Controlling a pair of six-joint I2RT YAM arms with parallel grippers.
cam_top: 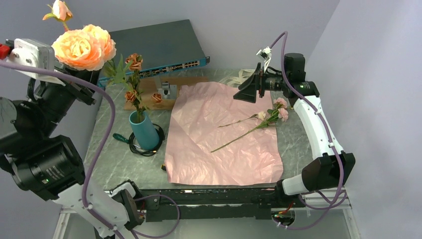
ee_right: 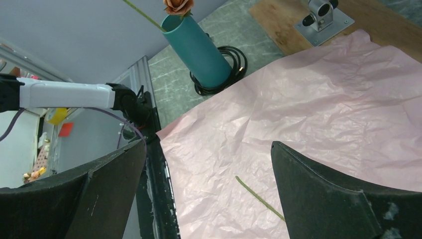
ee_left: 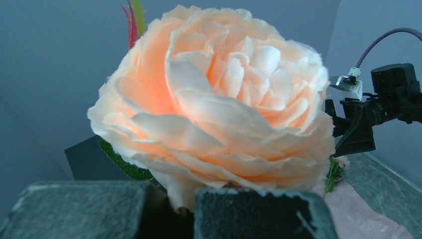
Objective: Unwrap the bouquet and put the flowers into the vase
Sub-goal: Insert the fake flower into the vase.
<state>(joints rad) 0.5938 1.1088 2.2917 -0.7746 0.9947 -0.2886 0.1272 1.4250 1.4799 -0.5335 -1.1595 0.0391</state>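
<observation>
Your left hand (ee_left: 171,211) is clenched on a large peach rose (cam_top: 82,45), held high above the far-left corner of the surface (cam_top: 114,167). The bloom faces the wrist camera and the stem is hidden, so you cannot tell its long axis. The vase (cam_top: 145,132) stands upright below and to the right of that hand, with rust-brown roses (cam_top: 133,62) in it. Your right hand (cam_top: 247,89) hangs released at the far right, just beyond the pink flowers (cam_top: 281,113). They lie on the flattened paper (cam_top: 224,154), blooms far right, stems slanting near-left toward the vase.
</observation>
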